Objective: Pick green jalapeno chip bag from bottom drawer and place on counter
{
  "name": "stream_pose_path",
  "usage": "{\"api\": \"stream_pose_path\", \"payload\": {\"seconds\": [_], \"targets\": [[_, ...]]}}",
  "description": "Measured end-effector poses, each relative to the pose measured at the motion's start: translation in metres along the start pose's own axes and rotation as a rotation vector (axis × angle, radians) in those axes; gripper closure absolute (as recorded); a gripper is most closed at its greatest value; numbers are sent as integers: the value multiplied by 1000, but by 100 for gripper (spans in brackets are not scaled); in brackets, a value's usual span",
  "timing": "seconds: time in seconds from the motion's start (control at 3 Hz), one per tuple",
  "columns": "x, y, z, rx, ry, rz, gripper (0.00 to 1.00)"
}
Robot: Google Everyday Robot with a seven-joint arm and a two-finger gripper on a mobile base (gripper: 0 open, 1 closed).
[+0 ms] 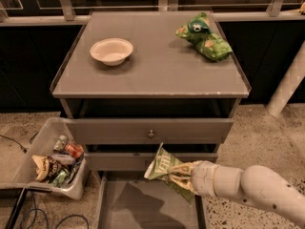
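Note:
The green jalapeno chip bag [167, 171], a crinkled olive-green bag with a cream lettered patch, hangs above the open bottom drawer [143, 204], in front of the middle drawer front. My gripper [187, 176] comes in from the lower right on a white arm and is shut on the bag's right end. The drawer floor below is bare grey with the bag's shadow on it. The counter [152, 70] is the grey cabinet top above.
A white bowl [111, 50] sits on the counter's left. One brighter green bag lies at its back right. A clear bin of trash [52, 163] stands on the floor left of the cabinet. A white post [288, 80] stands at right.

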State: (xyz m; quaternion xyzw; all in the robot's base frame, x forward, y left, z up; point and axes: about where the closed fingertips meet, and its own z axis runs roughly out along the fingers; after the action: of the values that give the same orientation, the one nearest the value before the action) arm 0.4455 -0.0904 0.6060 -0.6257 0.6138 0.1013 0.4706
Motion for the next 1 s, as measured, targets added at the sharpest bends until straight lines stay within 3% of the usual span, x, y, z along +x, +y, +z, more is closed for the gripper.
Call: {"api": "stream_pose_path", "payload": {"seconds": [0.33, 0.67, 1.0], "targets": [[-71, 0, -44, 23, -59, -148, 100], [-128, -17, -86, 79, -82, -254, 100], [-183, -64, -124, 138, -80, -312, 100]]}}
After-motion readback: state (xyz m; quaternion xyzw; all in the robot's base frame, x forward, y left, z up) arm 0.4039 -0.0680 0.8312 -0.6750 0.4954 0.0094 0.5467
